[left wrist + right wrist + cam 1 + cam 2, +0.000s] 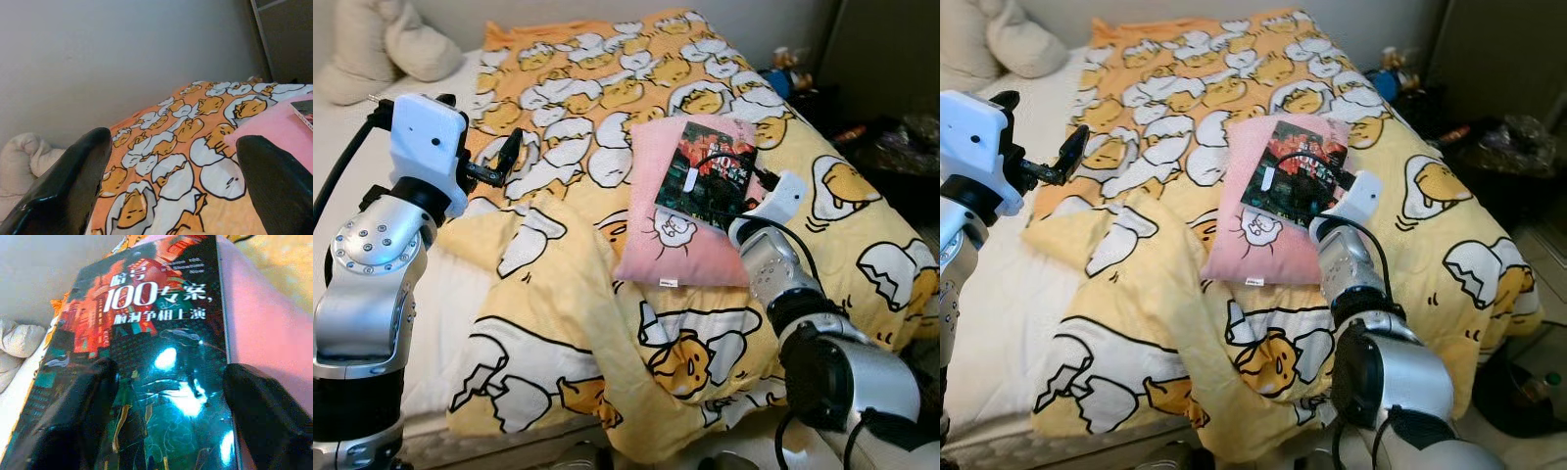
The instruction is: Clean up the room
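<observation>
While the right arm reaches forward and up from the lower right, elbow bent and forearm angled toward the pink pillow (680, 211), its white wrist housing sits at the pillow's near right corner. The right gripper (168, 396) is over the near end of the book (705, 174), a dark glossy paperback with red and teal cover art and white Chinese characters. The book lies flat on the pink pillow, toward the pillow's far right part, its long side running roughly along the pillow's length. In the right wrist view the two black fingers (261, 406) are spread wide, one to each side of the cover's lower half, with the glossy cover showing between them. Whether the fingertips touch the cover cannot be told; nothing is pinched.

The left arm is raised left of the pillow, elbow bent, white wrist housing high above the blanket (607, 323). The left gripper (504, 160) points toward the far end of the bed and hangs in the air, well apart from the pillow. Its fingers (73, 181) are spread wide and hold nothing; between them the left wrist view shows egg-patterned blanket and an edge of the pink pillow.

The pillow rests on the yellow and orange egg-print blanket, which is rumpled on the pillow's near side.
</observation>
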